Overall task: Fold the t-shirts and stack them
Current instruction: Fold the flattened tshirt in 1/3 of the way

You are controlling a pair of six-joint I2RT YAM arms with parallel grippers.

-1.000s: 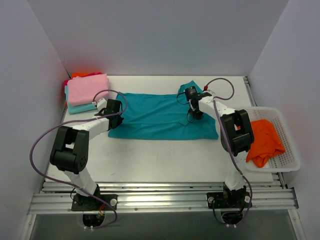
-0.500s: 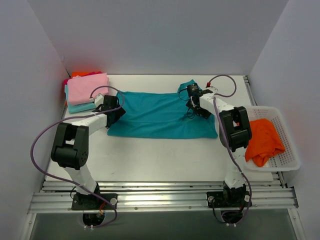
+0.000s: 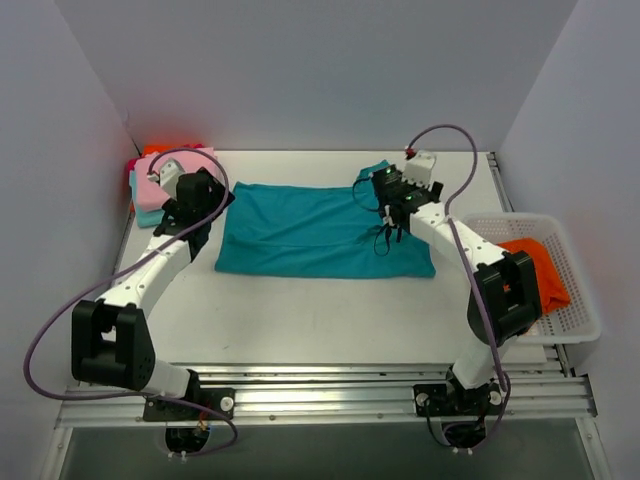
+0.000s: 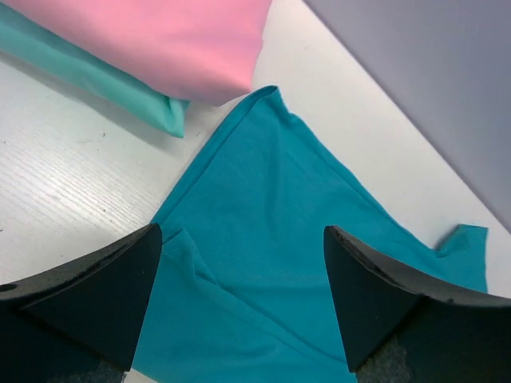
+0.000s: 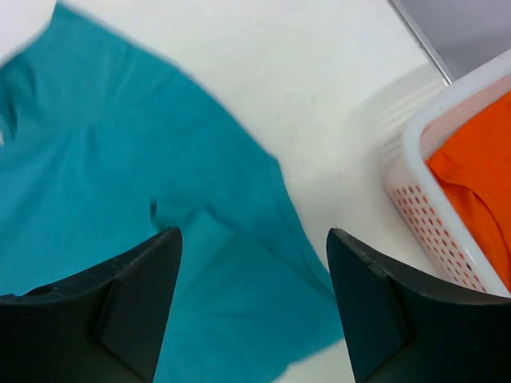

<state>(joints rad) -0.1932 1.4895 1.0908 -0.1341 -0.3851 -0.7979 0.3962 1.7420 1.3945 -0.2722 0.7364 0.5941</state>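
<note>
The deep teal t-shirt (image 3: 320, 232) lies flat across the middle of the table, folded into a long band. My left gripper (image 3: 205, 215) hangs open above its left end, with nothing between the fingers (image 4: 96, 295). Just left of it sits a folded stack with the pink t-shirt (image 4: 160, 40) on top of the pale aqua one (image 4: 96, 84). My right gripper (image 3: 393, 212) is open above the teal shirt's right end (image 5: 120, 159), holding nothing. The bright orange t-shirt (image 3: 535, 275) lies crumpled in the basket.
The white mesh basket (image 3: 583, 305) stands at the table's right edge, and its rim (image 5: 415, 183) shows in the right wrist view. The stack (image 3: 150, 190) sits in the back left corner by the wall. Bare table (image 3: 300, 320) lies in front of the teal shirt.
Both grippers have opened and let go of the teal shirt, then risen off it. The left arm has swung back towards the stack. The shirt now lies flat.
</note>
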